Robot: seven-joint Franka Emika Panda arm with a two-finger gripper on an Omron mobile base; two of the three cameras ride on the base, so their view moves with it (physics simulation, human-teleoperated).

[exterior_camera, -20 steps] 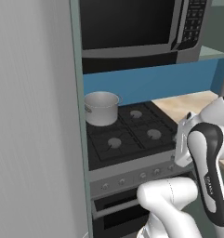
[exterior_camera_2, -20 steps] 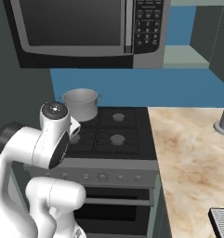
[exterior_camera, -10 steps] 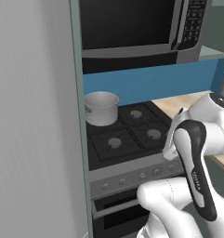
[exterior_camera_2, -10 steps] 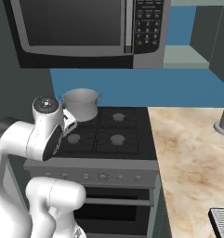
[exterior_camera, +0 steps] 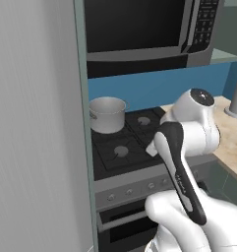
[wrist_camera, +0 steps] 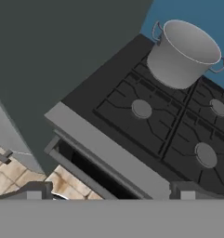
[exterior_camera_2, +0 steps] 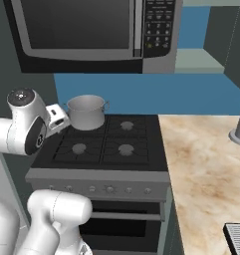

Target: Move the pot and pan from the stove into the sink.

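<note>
While the claw [wrist_camera: 108, 193] hangs released, its two finger tips [wrist_camera: 33, 190] spread wide apart at the bottom of the hand view and grasping nothing, it sits above the stove's front left edge, well apart from the pot. Stove [wrist_camera: 146, 135]: black cooktop, four round burners under grates, steel front panel with knobs, oven below. Pot [wrist_camera: 183, 53]: silver-grey, upright, pale inside, two small loop handles, standing on the rear left burner against the blue back wall [exterior_camera_2: 156, 97]. Microwave [exterior_camera_2: 91, 32]: steel and black, mounted above the stove. Counter [exterior_camera_2: 206, 169]: beige marbled top, just right of the stove. Arm [exterior_camera: 184, 147]: white with dark joints, bent in front of the stove.
</note>
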